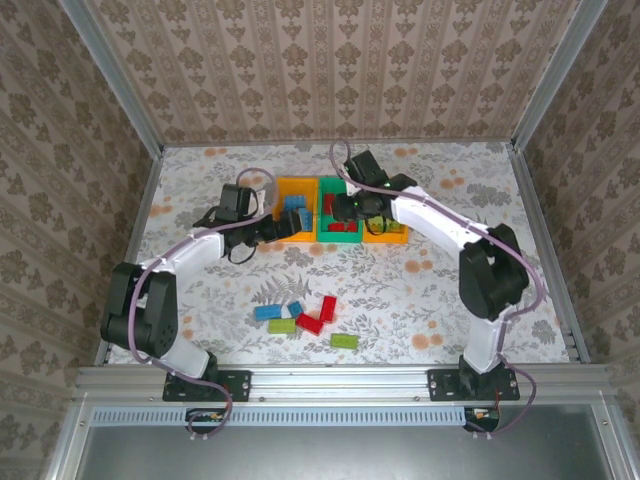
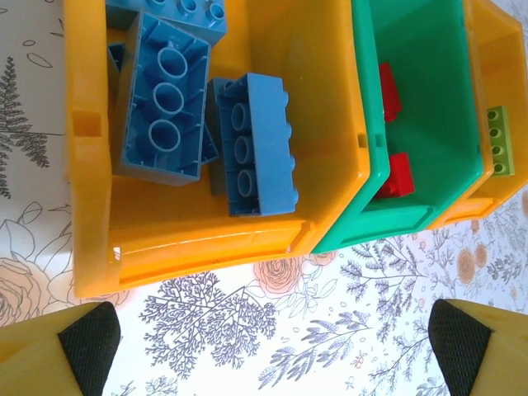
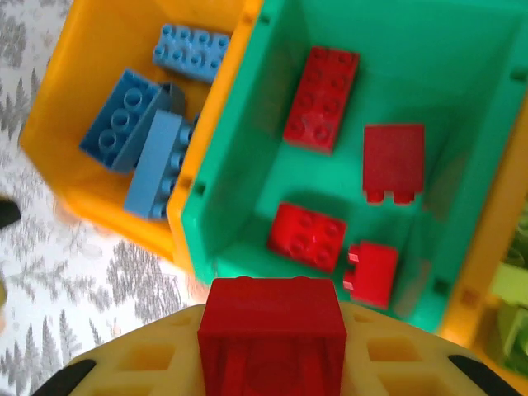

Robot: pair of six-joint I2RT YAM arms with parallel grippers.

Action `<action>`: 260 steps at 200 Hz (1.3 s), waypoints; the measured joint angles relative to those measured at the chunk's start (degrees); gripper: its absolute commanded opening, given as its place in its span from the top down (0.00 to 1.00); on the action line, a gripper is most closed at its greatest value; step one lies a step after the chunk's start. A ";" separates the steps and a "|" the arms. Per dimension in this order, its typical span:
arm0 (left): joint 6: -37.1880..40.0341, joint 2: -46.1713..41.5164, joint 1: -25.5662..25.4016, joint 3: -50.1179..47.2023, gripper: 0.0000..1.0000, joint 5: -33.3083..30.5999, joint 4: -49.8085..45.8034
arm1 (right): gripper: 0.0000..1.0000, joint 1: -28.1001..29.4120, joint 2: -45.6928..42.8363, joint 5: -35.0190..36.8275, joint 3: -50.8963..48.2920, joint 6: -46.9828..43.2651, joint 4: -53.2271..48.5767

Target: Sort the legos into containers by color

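The red brick (image 3: 272, 330) is clamped between the fingers of the right gripper (image 3: 272, 371). It hangs about over the middle of the green bin (image 3: 239, 165), which opens toward 12 o'clock in the right wrist view. Four red bricks (image 3: 322, 99) lie on the bin's floor, so the colour matches.

To drop it well, I judge the gripper need ease no further toward 12 o'clock, as the brick already clears the near wall. The fingers can then part low over the bare middle of the floor (a high release might bounce it off the bricks below).

Two walls need minding. The left yellow bin (image 2: 214, 239), with its blue bricks (image 2: 165, 99), joins at 9 o'clock. The right yellow bin (image 2: 505, 49), holding a light green brick (image 2: 499, 140), joins at 3 o'clock.

The left gripper (image 2: 272, 351), fingers wide apart and holding nothing, hovers at 6 o'clock of the left yellow bin. That leaves little sideways room, though upward looks free.

The loose bricks (image 1: 305, 318) wait on the table (image 1: 450, 290) at 6 o'clock of the bins, well apart from them.
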 measured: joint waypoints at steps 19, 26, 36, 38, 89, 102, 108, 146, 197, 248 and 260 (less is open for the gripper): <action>0.76 -0.74 -0.31 -0.42 0.00 -0.57 -0.66 | 0.66 -0.13 5.16 1.29 5.55 2.71 -2.97; 1.11 -1.05 -0.44 -0.55 0.00 -0.92 -1.01 | 0.64 -0.24 7.02 1.62 7.43 3.76 -4.13; 1.64 -1.60 -0.79 -0.81 0.00 -1.44 -1.64 | 0.61 -0.46 9.25 2.10 9.64 5.16 -5.57; 1.77 -1.73 -0.85 -0.85 0.00 -1.51 -1.73 | 0.59 -0.52 9.73 2.23 10.16 5.40 -5.92; 5.79 -4.48 -5.46 -1.38 0.00 -5.35 -5.22 | 0.30 -1.51 13.97 2.84 14.99 9.33 -9.20; 7.06 -4.74 -7.74 -1.38 0.00 -6.71 -6.32 | 0.26 -1.51 13.88 2.47 14.93 9.03 -9.11; 7.67 -4.76 -8.92 -1.38 0.00 -7.32 -6.86 | 0.26 -1.46 13.55 2.34 14.56 8.76 -8.72; 9.92 -4.83 -12.39 -1.40 0.00 -9.88 -9.05 | 0.23 -0.35 3.39 1.88 1.53 1.29 -4.52; 9.88 -7.41 -8.98 -3.26 0.00 -12.02 -8.94 | 0.21 3.89 -19.87 0.76 -23.23 -17.29 -0.96; 9.42 -7.48 -4.20 -3.45 0.00 -11.74 -8.74 | 0.21 20.44 -26.95 -1.77 -35.26 -22.99 -1.66; 9.40 -7.48 -4.11 -3.43 0.00 -11.69 -8.74 | 0.21 24.79 -26.47 -1.97 -35.67 -23.04 -2.49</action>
